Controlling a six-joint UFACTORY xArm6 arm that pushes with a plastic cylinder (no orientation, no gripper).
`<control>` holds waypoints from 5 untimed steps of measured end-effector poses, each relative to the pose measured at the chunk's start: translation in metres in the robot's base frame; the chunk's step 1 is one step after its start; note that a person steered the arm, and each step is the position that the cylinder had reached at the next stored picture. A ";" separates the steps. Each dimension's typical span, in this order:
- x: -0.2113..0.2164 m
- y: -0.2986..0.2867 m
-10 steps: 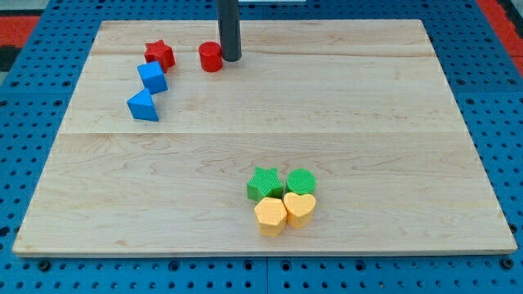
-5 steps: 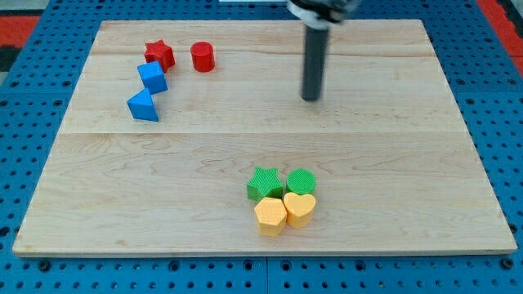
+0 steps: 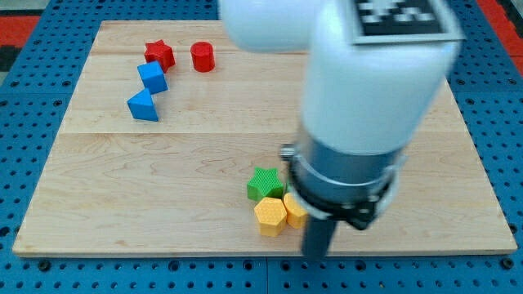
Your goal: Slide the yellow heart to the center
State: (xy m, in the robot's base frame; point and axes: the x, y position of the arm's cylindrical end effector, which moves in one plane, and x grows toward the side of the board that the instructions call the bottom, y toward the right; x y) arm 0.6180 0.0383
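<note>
The yellow heart (image 3: 293, 210) lies near the view's bottom, right of centre, partly hidden behind the arm; most of it shows. A yellow hexagon (image 3: 270, 216) touches it on the left. A green star (image 3: 265, 183) sits just above the hexagon. The green round block seen before is hidden by the arm. My tip (image 3: 315, 255) is at the board's bottom edge, just below and right of the yellow heart, close to it. I cannot tell whether it touches the heart.
A red star (image 3: 159, 55), a red cylinder (image 3: 202, 57), a blue block (image 3: 152, 77) and a blue triangular block (image 3: 143, 106) sit at the view's top left. The large white arm body (image 3: 368, 90) covers the board's right middle.
My tip has swept from the top near the red cylinder, across the board's middle, down to the bottom edge beside the yellow heart. No block has visibly moved.
</note>
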 end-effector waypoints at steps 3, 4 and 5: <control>-0.015 -0.015; -0.019 -0.008; -0.021 -0.001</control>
State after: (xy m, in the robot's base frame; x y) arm 0.5969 0.0371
